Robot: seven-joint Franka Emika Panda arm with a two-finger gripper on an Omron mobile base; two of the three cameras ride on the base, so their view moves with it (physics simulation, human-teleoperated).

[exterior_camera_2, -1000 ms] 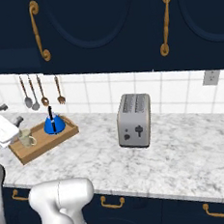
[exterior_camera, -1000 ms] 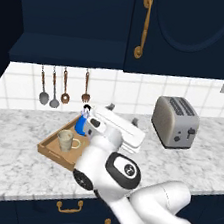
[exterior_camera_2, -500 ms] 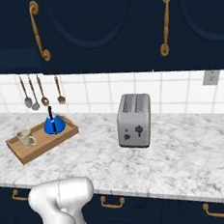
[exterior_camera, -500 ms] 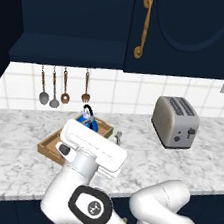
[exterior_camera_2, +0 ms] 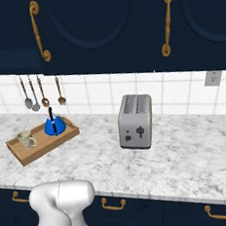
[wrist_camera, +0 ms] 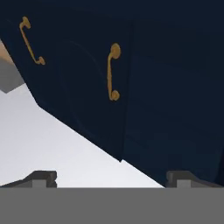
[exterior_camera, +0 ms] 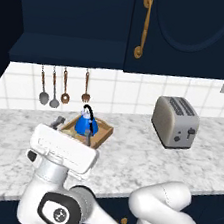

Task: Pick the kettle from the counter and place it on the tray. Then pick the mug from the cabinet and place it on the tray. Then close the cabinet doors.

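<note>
The blue kettle and the beige mug both stand on the wooden tray, which lies on the marbled counter. In the left base view my gripper is raised in front of the tray, just this side of the kettle, and hides the mug. Its fingertips are spread wide, open, with nothing between them. The hand view looks up at the navy cabinet doors and their brass handles. The cabinet hangs above the counter.
A silver toaster stands right of the tray. Several utensils hang on the tiled wall behind it. A dark navy panel juts out at the far left, like an open door. Navy drawers with brass pulls run below the counter.
My hand has pulled back from over the tray, swung left and toward the base, and left the right base view. Kettle and mug have stayed on the tray. The jaws stayed open.
</note>
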